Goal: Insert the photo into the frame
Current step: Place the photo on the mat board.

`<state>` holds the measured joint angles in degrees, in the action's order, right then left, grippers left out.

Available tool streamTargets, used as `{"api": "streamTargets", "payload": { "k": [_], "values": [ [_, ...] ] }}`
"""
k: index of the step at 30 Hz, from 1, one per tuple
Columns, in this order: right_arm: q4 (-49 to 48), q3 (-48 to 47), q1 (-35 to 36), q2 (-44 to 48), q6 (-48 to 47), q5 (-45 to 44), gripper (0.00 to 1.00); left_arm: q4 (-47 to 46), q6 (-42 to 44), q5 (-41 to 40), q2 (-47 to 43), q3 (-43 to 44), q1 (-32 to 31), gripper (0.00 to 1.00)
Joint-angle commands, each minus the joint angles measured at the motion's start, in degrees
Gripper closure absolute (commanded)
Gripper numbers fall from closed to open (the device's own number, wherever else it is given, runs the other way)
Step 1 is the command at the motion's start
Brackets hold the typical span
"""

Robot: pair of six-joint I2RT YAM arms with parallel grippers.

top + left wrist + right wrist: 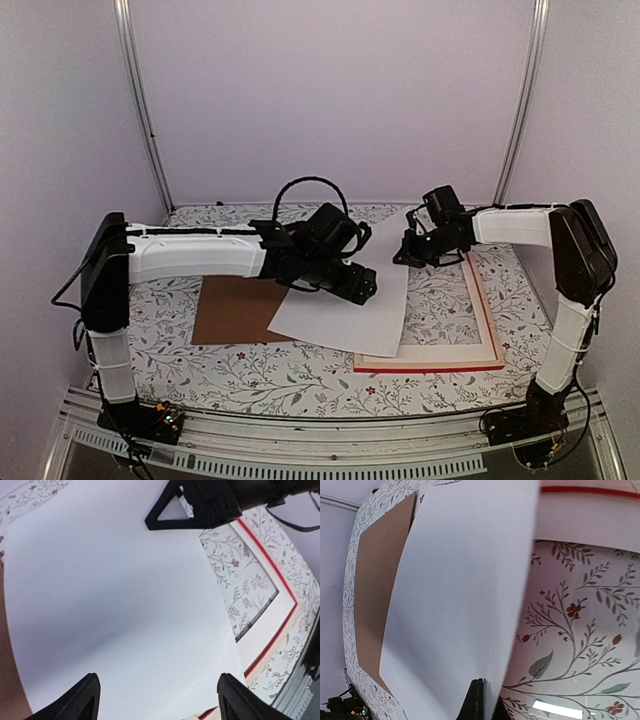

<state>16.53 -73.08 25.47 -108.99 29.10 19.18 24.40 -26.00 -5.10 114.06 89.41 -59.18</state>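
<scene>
1. the photo (340, 318) is lying white side up mid-table (300, 378). its right part is overlapping the left rail of the frame (487, 345) and its left corner is overlapping the board (230, 310). no printed face is showing.
2. the right gripper (412, 252) is pinching the photo's far right edge, jaws pressed together on it. in the right wrist view the photo is bowing up toward that pinch.
3. the left gripper (358, 287) is hanging over the photo's far half with fingers spread wide, gripping nothing. its tips are not touching the paper.
4. handling, as a judgement: it is behaving like a thin, light, floppy sheet, sagging between supports. it is probably smooth enough to slide on the table, and it is prone to creasing at a hard pinch.
5. where to hold: an edge or corner only. a second hold on the opposite edge would be flattening the bow before lowering.
6. the frame is lying flat at the right, pale face up, red showing along its outer edge, table pattern showing through the opening.
7. in the way:
   - the photo itself is hiding the frame's left rail, so alignment is hard to judge.
   - the board is sitting under the photo's left corner.
   - the two grippers are working near each other over the photo.
</scene>
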Motion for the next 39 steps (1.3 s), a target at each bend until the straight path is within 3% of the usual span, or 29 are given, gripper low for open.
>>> {"api": "streamTargets", "payload": {
  "k": [1,8,18,28,39],
  "values": [
    [11.1,0.3,-4.8,6.8,-10.4,0.8,1.0,-4.2,3.3,-2.7,-8.1,-2.5,-0.7,0.16],
    [23.4,0.8,-10.2,11.3,-21.0,-4.5,1.0,-2.7,5.3,-6.3,-12.7,-4.9,1.8,0.14],
    [28.7,0.8,-13.7,14.0,-28.4,-11.6,1.0,0.6,6.2,-7.9,-12.0,-4.2,3.9,0.14],
    [27.9,-4.4,-15.5,10.1,-35.7,-9.3,1.0,0.9,5.8,-7.7,-11.6,-4.6,4.1,0.14],
    [26.4,-6.8,-15.8,5.3,-37.7,-7.8,1.0,1.0,5.1,-8.3,-11.2,-5.4,4.3,0.14]
  ]
}}
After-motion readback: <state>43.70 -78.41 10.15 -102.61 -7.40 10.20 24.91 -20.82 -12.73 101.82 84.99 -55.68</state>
